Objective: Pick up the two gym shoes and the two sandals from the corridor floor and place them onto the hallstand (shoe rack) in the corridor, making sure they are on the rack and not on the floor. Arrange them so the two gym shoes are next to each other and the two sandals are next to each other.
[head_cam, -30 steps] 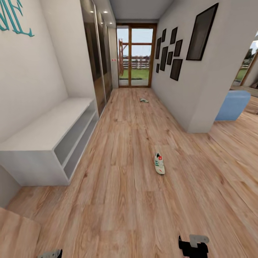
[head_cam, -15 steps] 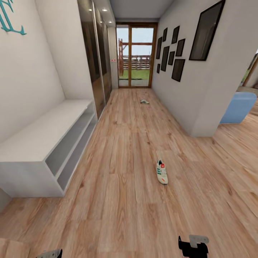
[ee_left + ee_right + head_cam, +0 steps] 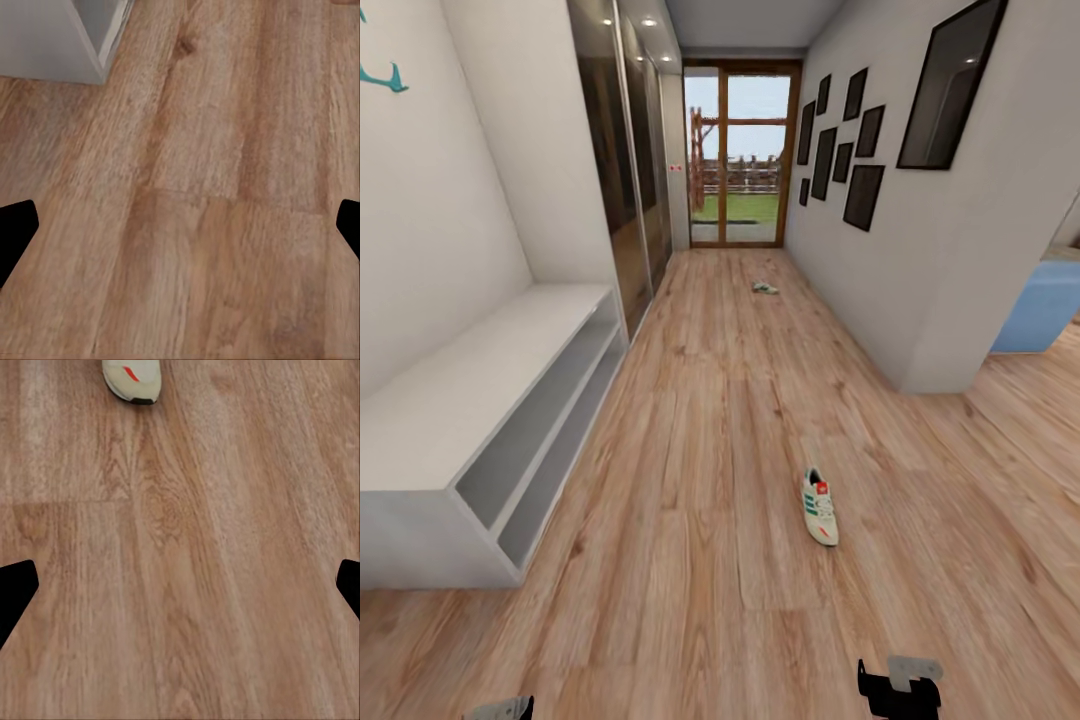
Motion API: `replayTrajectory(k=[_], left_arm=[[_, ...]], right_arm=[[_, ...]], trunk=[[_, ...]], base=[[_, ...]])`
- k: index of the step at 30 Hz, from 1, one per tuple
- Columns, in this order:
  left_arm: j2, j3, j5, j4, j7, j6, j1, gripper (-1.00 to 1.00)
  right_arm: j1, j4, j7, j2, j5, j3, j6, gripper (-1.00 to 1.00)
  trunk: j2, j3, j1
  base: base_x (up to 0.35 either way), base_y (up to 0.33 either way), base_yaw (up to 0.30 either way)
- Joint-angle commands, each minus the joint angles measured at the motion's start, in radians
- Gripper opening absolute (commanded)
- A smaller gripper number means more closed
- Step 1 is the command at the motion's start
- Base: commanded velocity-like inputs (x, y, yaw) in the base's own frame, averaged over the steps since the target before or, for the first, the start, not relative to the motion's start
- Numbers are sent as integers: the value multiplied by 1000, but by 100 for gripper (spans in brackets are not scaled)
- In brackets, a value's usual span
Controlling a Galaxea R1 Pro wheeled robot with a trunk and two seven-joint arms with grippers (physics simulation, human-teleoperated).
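Observation:
One gym shoe [image 3: 819,506], white with green stripes and a red-orange patch, lies on the corridor floor [image 3: 700,480] a little right of centre. Its toe [image 3: 133,379] also shows in the right wrist view, ahead of my right gripper [image 3: 180,585], which is open over bare planks. A second small white-and-green shoe [image 3: 763,288] lies far down the corridor. The pale-grey hallstand [image 3: 480,390] stands along the left wall with its two shelves bare. My left gripper [image 3: 180,225] is open above the floor near the hallstand's corner [image 3: 67,45]. Both grippers [image 3: 900,688] [image 3: 500,708] sit low at the view's bottom edge. The sandals are out of view.
Mirrored wardrobe doors [image 3: 620,170] line the left wall past the hallstand. A glass door [image 3: 740,155] closes the corridor's far end. The right wall [image 3: 920,260] carries dark frames and ends at a corner, with a blue seat [image 3: 1045,305] beyond it.
The camera has moved forward down the corridor, so the shoe and hallstand sit lower and larger in the head view. Both grippers hold the same spots at the bottom edge.

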Motion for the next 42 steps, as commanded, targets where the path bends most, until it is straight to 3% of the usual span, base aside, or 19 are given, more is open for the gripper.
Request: replayTrajectory(k=[1,15,42], left_arm=[[0,7,1,1,-7,-3,-1,100],[0,7,1,1,-7,-3,-1,100],[0,6,1,2,-7,-3,-1,100]], right_arm=[[-1,1,-4,0,11,-7,-2,100],[-1,1,-4,0,11,-7,-2,100],[0,1,-4,1,11,-7,-2,100]], trunk=[[0,-1,0],[0,-1,0],[0,-1,0]], base=[[337,0,0],[336,20,0],[310,164,0]])
